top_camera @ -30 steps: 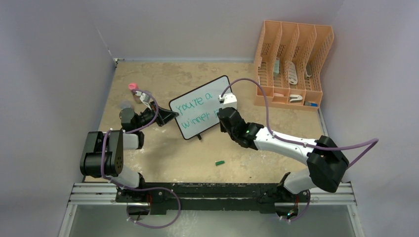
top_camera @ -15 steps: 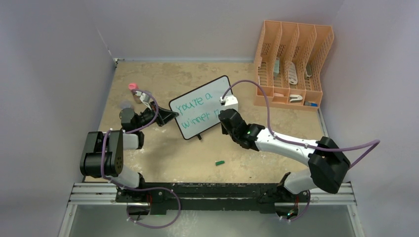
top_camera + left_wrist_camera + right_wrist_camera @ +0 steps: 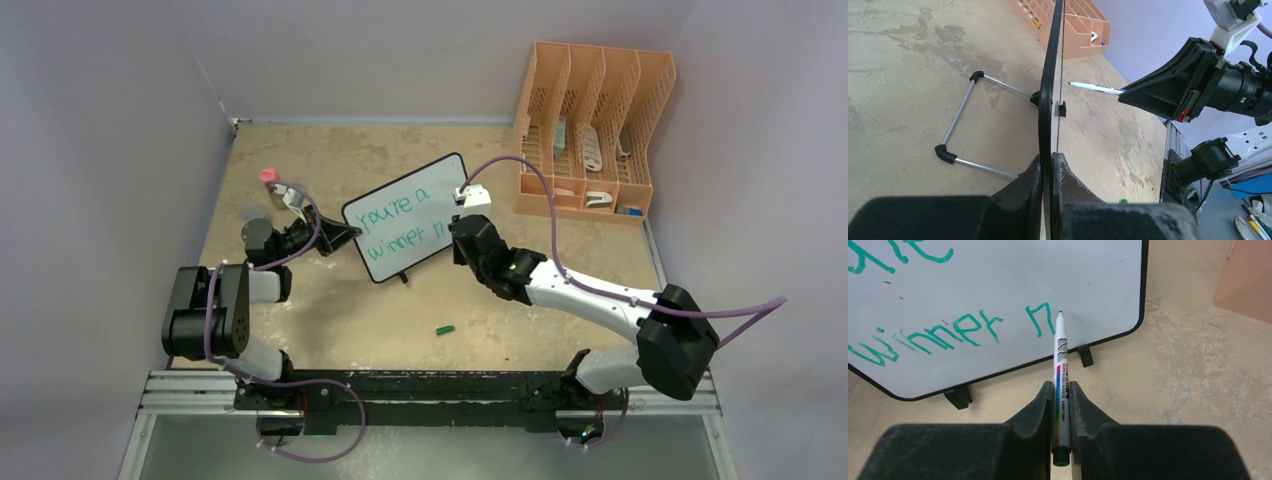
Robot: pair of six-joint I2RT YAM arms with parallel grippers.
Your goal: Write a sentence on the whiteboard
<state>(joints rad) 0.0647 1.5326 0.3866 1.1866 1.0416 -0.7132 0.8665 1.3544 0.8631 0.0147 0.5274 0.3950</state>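
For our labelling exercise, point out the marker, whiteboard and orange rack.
marker (image 3: 1061,375): right wrist view, printed barrel.
whiteboard (image 3: 1023,275): right wrist view, bare surface.
orange rack (image 3: 650,120): top view, right side wall.

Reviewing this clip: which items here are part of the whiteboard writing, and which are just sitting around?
In use: whiteboard, clamped by the left gripper; teal sentence; marker, pinched in the right gripper.
Lying about: orange file rack; loose green cap; pink-topped item.
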